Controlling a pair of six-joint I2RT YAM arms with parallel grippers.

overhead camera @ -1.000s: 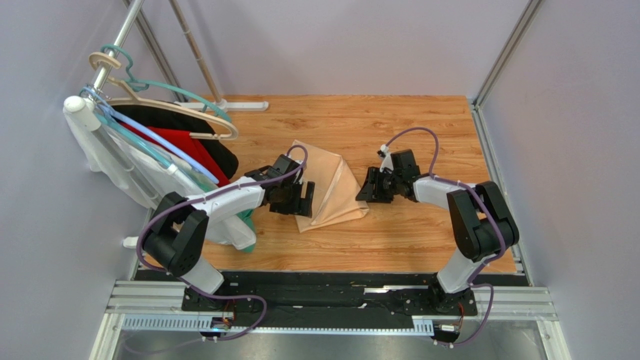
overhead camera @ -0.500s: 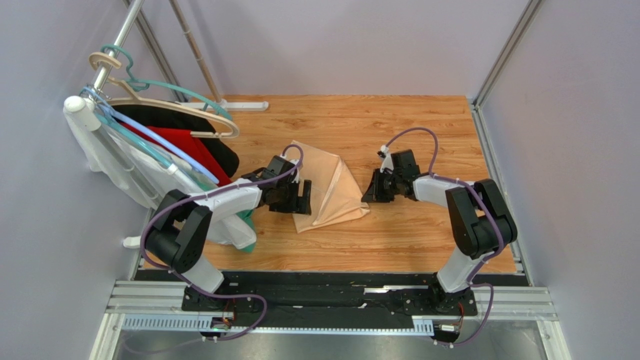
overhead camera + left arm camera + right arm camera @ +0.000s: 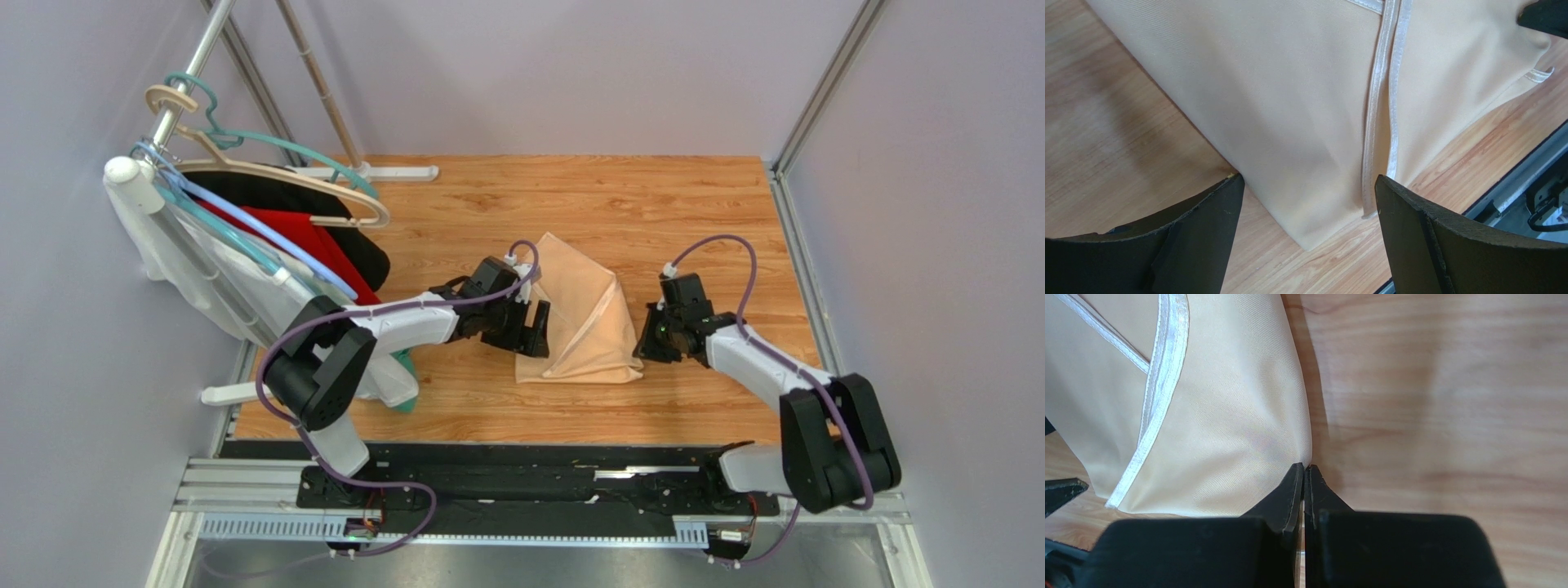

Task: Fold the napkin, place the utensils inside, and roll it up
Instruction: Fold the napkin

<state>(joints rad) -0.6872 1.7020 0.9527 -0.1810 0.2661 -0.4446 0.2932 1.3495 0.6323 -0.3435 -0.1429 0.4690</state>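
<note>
While clamped on the right edge of the napkin (image 3: 583,331) with right gripper (image 3: 1304,470), pull slow and flat; use wide-open left gripper (image 3: 1306,184) to pin its left edge.

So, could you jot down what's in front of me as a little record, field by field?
Surface: wooden table
Cloth: peach napkin, folded, lying flat mid-table
Left gripper: open, fingers either side of a near corner of the napkin
Right gripper: shut at the napkin's right edge, apparently pinching it
Cutlery: none in view
Off to the left: garments on hangers
</note>
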